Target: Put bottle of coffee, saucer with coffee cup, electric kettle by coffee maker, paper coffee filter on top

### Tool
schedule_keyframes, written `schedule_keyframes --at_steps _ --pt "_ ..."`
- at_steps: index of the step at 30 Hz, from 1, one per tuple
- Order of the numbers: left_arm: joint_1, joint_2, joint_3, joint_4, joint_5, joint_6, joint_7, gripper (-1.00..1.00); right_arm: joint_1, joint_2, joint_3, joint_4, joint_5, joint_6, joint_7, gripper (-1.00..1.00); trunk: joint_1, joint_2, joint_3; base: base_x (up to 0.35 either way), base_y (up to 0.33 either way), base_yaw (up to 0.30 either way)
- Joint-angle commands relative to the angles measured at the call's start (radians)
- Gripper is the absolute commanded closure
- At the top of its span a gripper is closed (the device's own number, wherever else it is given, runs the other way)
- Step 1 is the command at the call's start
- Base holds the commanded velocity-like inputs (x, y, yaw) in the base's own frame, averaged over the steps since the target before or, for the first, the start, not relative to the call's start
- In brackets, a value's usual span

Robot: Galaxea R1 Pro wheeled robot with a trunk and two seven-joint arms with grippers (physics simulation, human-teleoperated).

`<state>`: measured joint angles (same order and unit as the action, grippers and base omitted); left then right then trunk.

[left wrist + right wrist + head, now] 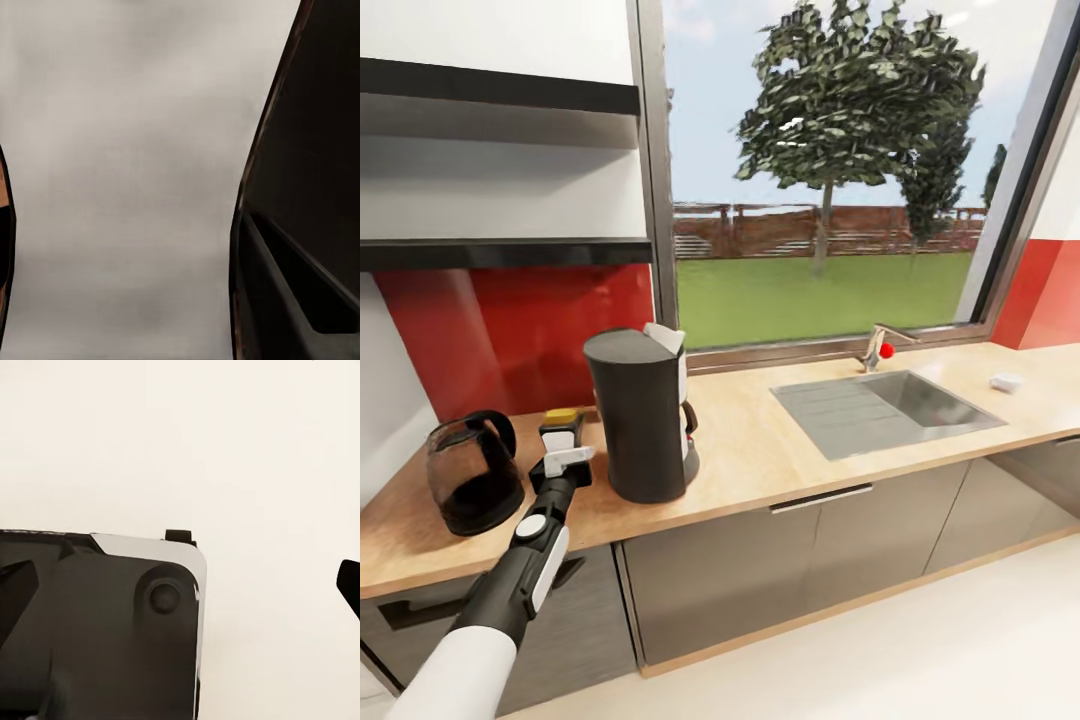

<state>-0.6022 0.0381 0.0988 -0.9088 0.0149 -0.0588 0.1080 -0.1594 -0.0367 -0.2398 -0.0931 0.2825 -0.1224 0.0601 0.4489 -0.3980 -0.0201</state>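
One left gripper (563, 447) is seen lower left, pinching the bottle of coffee (562, 424) on the kitchen countertop (760, 440), between electric kettle (472, 475) and coffee maker (642, 415).

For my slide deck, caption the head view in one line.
Left pincer at the bottle of coffee on the kitchen countertop, between electric kettle and coffee maker.

Daylight from the window (830, 170) at my twelve o'clock floods the head view, bright and even. The red backsplash (520, 330) shines glossy at ten o'clock. My wrist views are high-contrast, dark against pale.
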Motion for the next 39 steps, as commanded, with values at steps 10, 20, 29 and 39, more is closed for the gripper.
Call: schedule_keyframes --at_steps 10,20,29,39 --pt "0.000 0.003 0.010 0.002 0.001 -0.003 0.003 1.00 -0.001 0.000 -0.010 0.001 0.007 -0.003 0.004 -1.00 0.001 -0.002 -0.002 0.140 0.000 0.000" --pt "0.001 0.005 0.027 0.034 -0.001 -0.006 0.001 1.00 -0.001 0.000 -0.010 0.001 0.008 -0.003 0.004 -1.00 0.001 -0.002 -0.002 0.133 0.021 0.000" --pt "0.044 0.046 0.046 0.040 0.002 -0.082 -0.019 1.00 -0.001 0.000 -0.009 0.001 0.008 -0.003 0.004 -1.00 0.001 -0.002 -0.002 0.001 0.000 0.000" --pt "0.055 0.054 0.047 0.088 0.002 -0.092 -0.115 1.00 -0.001 0.000 -0.009 0.002 0.008 -0.003 0.004 -1.00 0.001 -0.002 -0.002 0.120 0.000 0.000"
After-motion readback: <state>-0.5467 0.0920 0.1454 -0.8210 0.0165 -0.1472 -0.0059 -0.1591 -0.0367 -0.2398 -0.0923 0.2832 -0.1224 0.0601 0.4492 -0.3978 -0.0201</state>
